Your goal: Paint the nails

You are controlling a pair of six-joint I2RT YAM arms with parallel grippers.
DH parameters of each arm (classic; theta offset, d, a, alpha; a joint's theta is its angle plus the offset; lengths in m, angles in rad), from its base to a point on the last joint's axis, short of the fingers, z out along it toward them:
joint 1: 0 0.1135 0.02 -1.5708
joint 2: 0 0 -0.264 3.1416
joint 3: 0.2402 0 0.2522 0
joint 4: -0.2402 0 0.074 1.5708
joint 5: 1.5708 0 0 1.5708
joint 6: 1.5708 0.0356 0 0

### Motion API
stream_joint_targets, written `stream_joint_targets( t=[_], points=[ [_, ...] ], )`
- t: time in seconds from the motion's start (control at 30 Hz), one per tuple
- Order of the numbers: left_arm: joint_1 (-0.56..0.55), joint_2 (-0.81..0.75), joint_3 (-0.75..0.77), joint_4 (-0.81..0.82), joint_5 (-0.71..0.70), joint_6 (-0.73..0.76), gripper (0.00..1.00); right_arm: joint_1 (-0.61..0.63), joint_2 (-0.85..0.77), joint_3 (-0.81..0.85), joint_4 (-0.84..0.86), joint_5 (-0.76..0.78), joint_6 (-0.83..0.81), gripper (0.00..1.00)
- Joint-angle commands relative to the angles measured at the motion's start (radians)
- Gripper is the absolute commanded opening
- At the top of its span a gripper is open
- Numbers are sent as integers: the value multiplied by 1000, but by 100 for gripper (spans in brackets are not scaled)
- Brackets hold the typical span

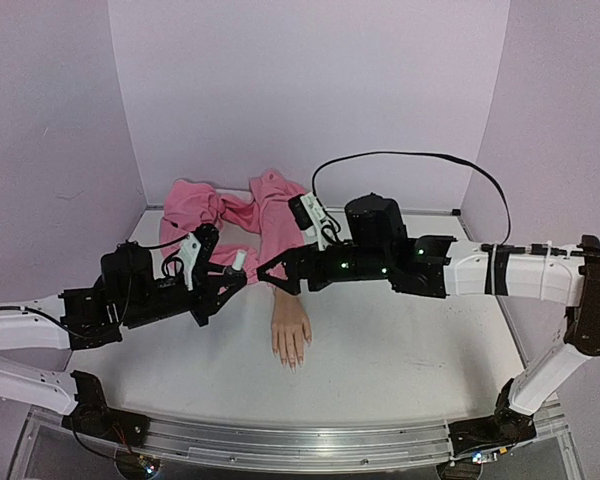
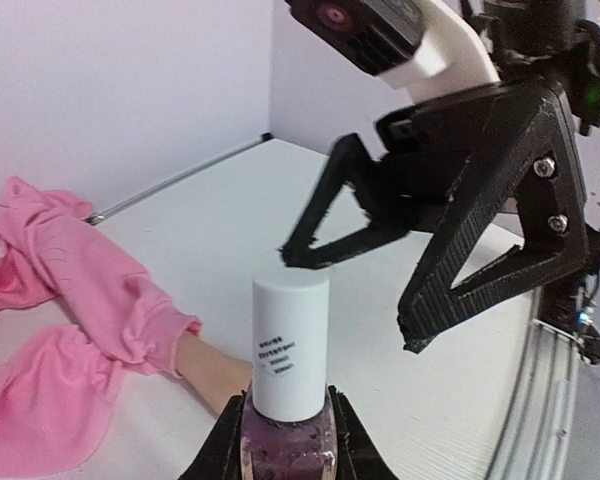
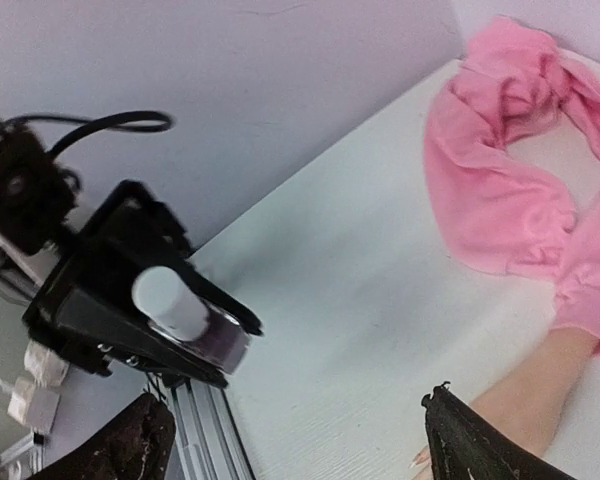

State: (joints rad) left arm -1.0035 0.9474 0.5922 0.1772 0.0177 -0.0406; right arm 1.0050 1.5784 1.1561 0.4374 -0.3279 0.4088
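A pale mannequin hand (image 1: 290, 335) lies flat on the table, fingers toward the near edge, its wrist in a pink sleeve (image 1: 255, 215). Its nails (image 1: 292, 362) are too small to make out. My left gripper (image 1: 232, 281) is shut on the purple glass body of a nail polish bottle (image 2: 288, 440), held upright above the table with its white cap (image 2: 290, 345) on. My right gripper (image 1: 276, 277) is open and empty, its fingertips (image 2: 300, 255) just beside and above the cap. In the right wrist view the bottle (image 3: 185, 310) sits upper left of the open gripper (image 3: 300, 445).
The pink cloth (image 3: 510, 180) is bunched at the back near the wall. A metal rail (image 1: 280, 445) runs along the table's near edge. Lilac walls close in the back and both sides. The mannequin forearm (image 3: 525, 395) lies under my right gripper.
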Motion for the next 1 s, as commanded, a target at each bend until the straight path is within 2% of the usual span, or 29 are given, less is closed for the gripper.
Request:
stream_joint_targets(
  t=[0.0,0.23,0.43,0.77,0.97],
  points=[
    [-20,41,32,71,-324,29,0,14,19,49,-12,177,206,84],
    [-31,161,86,71,-348,8,0,43,78,113,-9,281,309,84],
    [-39,192,101,73,-331,4,0,44,133,155,-9,297,378,83],
    [-59,203,110,73,-323,0,0,46,221,236,4,251,385,59],
    [-61,190,106,72,-304,-20,0,45,240,243,10,209,380,40]
  ],
)
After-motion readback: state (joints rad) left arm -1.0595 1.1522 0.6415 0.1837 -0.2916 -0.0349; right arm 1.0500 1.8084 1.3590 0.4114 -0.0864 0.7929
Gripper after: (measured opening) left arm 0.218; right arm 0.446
